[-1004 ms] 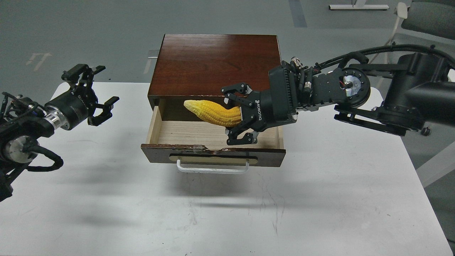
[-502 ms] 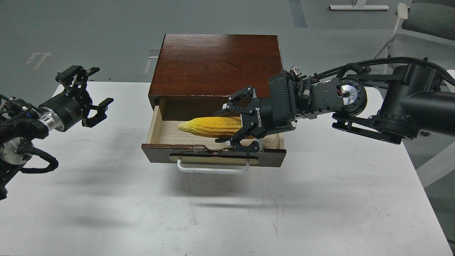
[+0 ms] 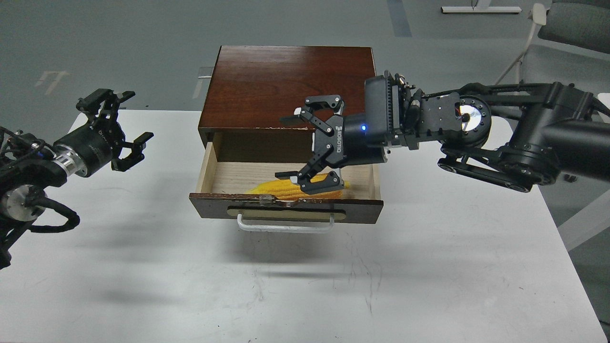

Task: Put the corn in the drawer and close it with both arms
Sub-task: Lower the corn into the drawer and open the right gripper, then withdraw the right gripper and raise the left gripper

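Note:
The yellow corn [image 3: 281, 187] lies on the pale floor of the open drawer [image 3: 286, 207], against its front wall, partly hidden by that wall and by my right fingers. My right gripper [image 3: 289, 149] is open wide above the drawer, empty, its lower fingertip just above the corn. The drawer is pulled out of a dark brown wooden cabinet [image 3: 289, 85]; its white bar handle [image 3: 285, 226] faces me. My left gripper [image 3: 128, 120] is open and empty, held above the table left of the drawer.
The cabinet stands at the far middle of a white table [image 3: 305, 276]. A grey chair [image 3: 572, 21] stands on the floor at the back right, beyond the table.
My right gripper let go of the corn, which dropped into the drawer by its front wall. The gripper opened wide and rose a little. The left gripper barely moved.

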Robot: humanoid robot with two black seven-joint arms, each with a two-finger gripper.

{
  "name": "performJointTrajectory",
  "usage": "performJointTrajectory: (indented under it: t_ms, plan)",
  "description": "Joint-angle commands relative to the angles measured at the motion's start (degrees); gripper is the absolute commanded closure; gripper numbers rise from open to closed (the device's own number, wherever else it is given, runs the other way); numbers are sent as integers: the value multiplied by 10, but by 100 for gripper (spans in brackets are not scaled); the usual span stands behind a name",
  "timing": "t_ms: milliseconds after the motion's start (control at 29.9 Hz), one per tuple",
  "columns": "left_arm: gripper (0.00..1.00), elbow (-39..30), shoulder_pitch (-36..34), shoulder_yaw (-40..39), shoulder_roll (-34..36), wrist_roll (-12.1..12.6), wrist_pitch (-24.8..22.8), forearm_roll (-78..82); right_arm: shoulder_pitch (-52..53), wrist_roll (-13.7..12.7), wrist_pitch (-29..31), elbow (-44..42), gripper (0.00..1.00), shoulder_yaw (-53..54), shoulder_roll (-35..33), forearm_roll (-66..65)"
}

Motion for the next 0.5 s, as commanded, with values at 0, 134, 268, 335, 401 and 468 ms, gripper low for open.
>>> performJointTrajectory:
  t_ms: [0, 134, 268, 335, 401, 468]
  plan:
    - [2, 0, -1, -1, 3, 0, -1, 0, 15, -8, 58, -7, 1, 63, 7, 164]
    - [2, 0, -1, -4, 10, -1, -2, -2, 19, -98, 184, -26, 1, 166, -9, 506]
    - [2, -1, -1, -15, 13, -2, -5, -2, 10, -165, 259, -95, 1, 190, -74, 804]
    - [2, -1, -1, -17, 13, -11, -8, -2, -15, -182, 274, -131, 1, 188, -100, 902]
    - [2, -1, -2, -16, 13, -36, -9, -1, -80, -191, 280, -163, 1, 201, -114, 982]
    - [2, -1, -2, -16, 13, -46, -9, 0, -111, -191, 280, -168, 1, 208, -125, 1006]
